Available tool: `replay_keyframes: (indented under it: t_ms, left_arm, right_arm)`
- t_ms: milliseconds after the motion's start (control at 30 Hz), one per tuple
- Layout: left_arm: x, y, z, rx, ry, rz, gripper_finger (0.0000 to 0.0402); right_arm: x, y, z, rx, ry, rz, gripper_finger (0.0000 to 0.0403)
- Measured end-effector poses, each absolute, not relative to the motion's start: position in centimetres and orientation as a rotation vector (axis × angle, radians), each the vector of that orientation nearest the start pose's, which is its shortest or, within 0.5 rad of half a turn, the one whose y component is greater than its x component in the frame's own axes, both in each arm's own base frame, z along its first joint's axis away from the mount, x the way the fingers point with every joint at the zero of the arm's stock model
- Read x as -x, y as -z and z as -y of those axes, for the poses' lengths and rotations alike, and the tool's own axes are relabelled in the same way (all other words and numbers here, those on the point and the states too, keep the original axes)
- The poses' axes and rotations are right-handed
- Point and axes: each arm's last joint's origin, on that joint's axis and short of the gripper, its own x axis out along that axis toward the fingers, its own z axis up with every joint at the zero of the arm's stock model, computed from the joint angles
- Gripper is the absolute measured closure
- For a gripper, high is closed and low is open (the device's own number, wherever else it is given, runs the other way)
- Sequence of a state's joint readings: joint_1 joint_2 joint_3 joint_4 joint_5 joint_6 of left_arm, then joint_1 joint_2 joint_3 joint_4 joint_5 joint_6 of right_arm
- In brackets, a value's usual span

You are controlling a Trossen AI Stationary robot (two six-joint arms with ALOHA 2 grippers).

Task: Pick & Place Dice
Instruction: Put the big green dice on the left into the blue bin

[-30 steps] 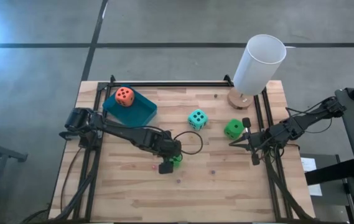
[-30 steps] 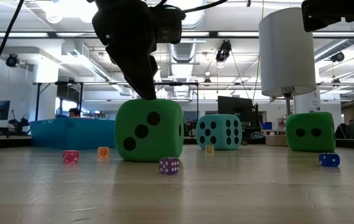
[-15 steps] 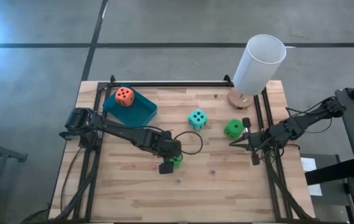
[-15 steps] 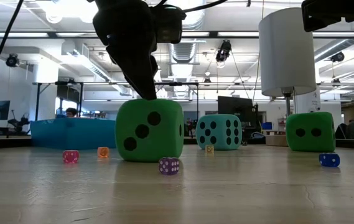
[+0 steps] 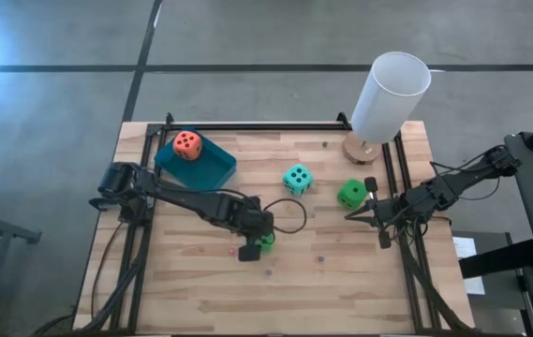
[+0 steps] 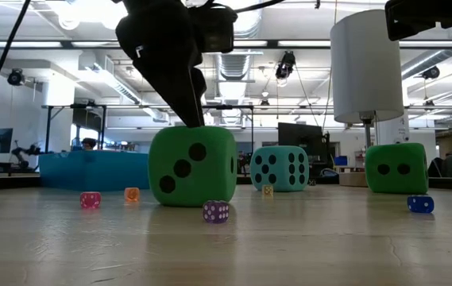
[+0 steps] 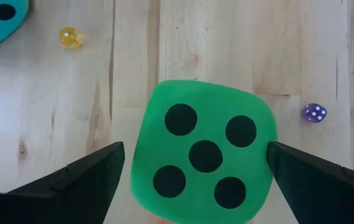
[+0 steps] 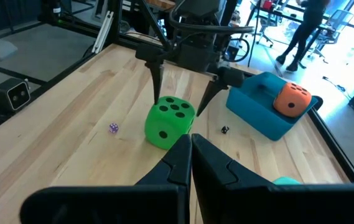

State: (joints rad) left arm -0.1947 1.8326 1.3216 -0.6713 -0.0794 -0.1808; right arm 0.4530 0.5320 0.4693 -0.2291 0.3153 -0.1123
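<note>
A bright green die point(image 7: 203, 158) sits on the wood with five pips up, near the table's middle front; the low view shows it large point(image 6: 191, 165). My left gripper point(image 7: 195, 144) hangs over it, open, one finger on each side with a gap to the die. The right wrist view shows those fingers point(image 8: 158, 81) straddling the die point(image 8: 169, 121). The teal die point(image 5: 296, 178) and the second green die point(image 5: 350, 194) rest on the table farther right. The orange-red die point(image 5: 187, 143) lies in the blue tray point(image 5: 212, 167). My right gripper point(image 5: 350, 215) waits shut at the table's right side.
A white cylinder lamp on a round wooden base point(image 5: 390, 94) stands at the far right corner. Tiny dice lie scattered on the wood: pink point(image 6: 90, 199), orange point(image 6: 132, 194), purple point(image 6: 215, 211), yellow point(image 6: 268, 190), blue point(image 6: 419, 204). Dark rails run along the table's left and right edges.
My left gripper has risen a little above the green die, staying open. The die has stayed where it was.
</note>
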Motion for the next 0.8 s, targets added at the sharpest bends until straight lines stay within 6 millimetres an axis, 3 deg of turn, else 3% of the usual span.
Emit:
replay_keyframes:
  t_ms: [800]
  left_arm:
    - [-35.63, -20.90, 7.57, -0.097, 0.086, -1.168, 0.0003]
  right_arm:
    - [-12.27, -25.44, -4.97, 0.221, -0.152, -0.264, 0.0394]
